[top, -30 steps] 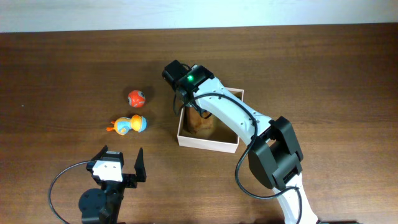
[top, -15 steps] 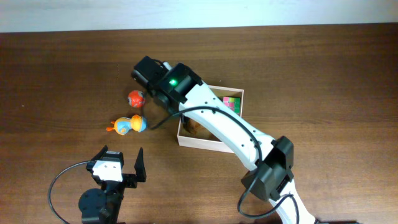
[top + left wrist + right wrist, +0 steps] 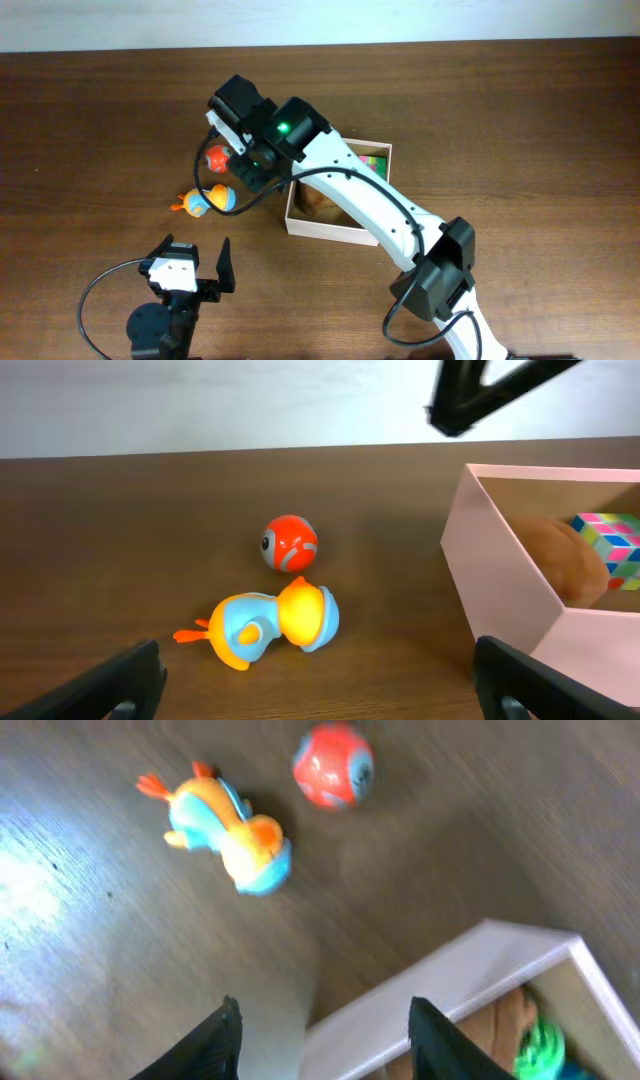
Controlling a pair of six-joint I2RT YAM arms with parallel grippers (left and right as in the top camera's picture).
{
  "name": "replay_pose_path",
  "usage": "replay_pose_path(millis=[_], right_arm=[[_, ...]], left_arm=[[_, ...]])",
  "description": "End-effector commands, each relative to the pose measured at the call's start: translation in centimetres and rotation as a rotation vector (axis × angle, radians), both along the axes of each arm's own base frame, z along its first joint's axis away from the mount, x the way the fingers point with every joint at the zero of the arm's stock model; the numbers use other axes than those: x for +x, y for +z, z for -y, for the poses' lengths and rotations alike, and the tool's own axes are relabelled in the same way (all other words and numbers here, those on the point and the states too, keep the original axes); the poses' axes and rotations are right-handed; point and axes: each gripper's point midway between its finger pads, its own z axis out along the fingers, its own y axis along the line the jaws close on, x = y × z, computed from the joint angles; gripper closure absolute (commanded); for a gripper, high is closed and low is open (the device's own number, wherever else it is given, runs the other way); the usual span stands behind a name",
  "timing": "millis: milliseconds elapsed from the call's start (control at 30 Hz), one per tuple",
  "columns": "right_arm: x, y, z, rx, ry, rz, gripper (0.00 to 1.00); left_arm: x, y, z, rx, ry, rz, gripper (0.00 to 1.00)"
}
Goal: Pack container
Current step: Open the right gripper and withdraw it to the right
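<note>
The container (image 3: 336,233) is a shallow white-walled box at mid-table, seen too in the left wrist view (image 3: 500,595) and the right wrist view (image 3: 450,985). Inside it lie a brown plush (image 3: 318,202) and a colourful cube (image 3: 373,162). To its left on the table sit a red ball (image 3: 217,158) and an orange-and-blue duck toy (image 3: 205,201). My right gripper (image 3: 325,1015) hovers above the container's left wall and the bare wood beside it, open and empty, with the duck (image 3: 225,825) and ball (image 3: 333,767) ahead. My left gripper (image 3: 318,660) rests open near the front edge, facing the duck (image 3: 265,625).
Dark wooden table (image 3: 520,120) all round. The right arm's white links (image 3: 370,205) stretch over the container from the front right. A black cable (image 3: 100,285) loops beside the left arm's base.
My right arm has swung left out of the container toward the ball and duck, uncovering the cube and plush. Its jaws have widened a little. The left arm has stayed still.
</note>
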Motion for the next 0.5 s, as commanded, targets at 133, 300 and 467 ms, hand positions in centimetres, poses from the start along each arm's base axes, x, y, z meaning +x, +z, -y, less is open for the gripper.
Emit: replay_pose_path(millis=[133, 300, 467], right_arm=[[4.1, -0.5, 3.8, 0.01, -0.138, -0.008, 0.51], [9.1, -0.6, 12.0, -0.032, -0.469, -0.008, 0.51], [12.5, -1.1, 23.8, -0.104, -0.875, -0.027, 0.41]], left_arm=[[0.0, 0.0, 0.0, 0.017, -0.007, 0.007, 0.01], [0.0, 0.0, 0.0, 0.017, -0.007, 0.007, 0.01], [0.0, 0.0, 0.0, 0.017, -0.007, 0.007, 0.01]])
